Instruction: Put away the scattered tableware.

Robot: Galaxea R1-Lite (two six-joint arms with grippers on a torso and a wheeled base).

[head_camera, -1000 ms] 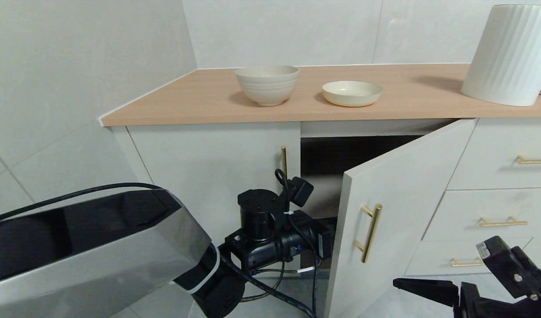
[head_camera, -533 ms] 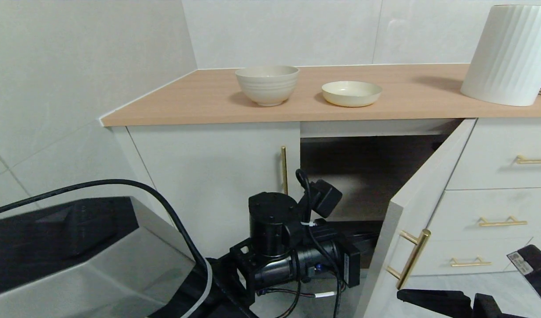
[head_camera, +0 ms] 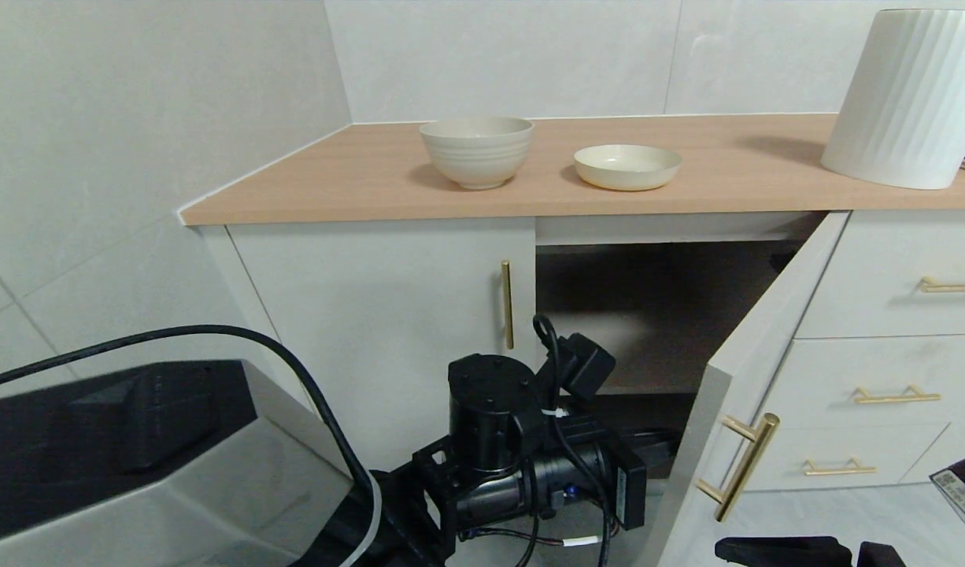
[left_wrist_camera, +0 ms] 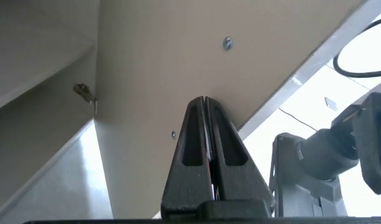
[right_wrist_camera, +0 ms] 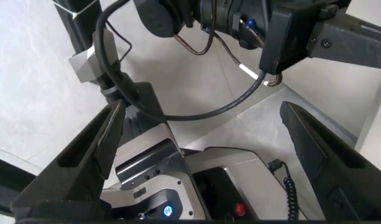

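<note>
A cream ribbed bowl [head_camera: 476, 150] and a small cream plate [head_camera: 627, 165] stand side by side on the wooden countertop [head_camera: 333, 189]. Below them the right cabinet door [head_camera: 766, 346] is swung wide, showing a dark shelf space. My left arm's wrist [head_camera: 522, 449] hangs low in front of that opening. My left gripper [left_wrist_camera: 204, 102] is shut with nothing in it, its tips against a beige panel with screws. My right gripper [right_wrist_camera: 202, 107] is open and empty, low over the floor; one of its fingers [head_camera: 774, 547] shows beneath the door.
A tall white ribbed container [head_camera: 907, 94] stands at the counter's right end. Drawers with gold handles [head_camera: 896, 396] lie right of the open door, whose gold handle [head_camera: 746, 465] juts out. The left door [head_camera: 372, 315] is closed; a tiled wall [head_camera: 136, 157] bounds the left.
The cabinet door has swung much farther open to the right. My left arm moved right with it. The right gripper sank lower in the head view.
</note>
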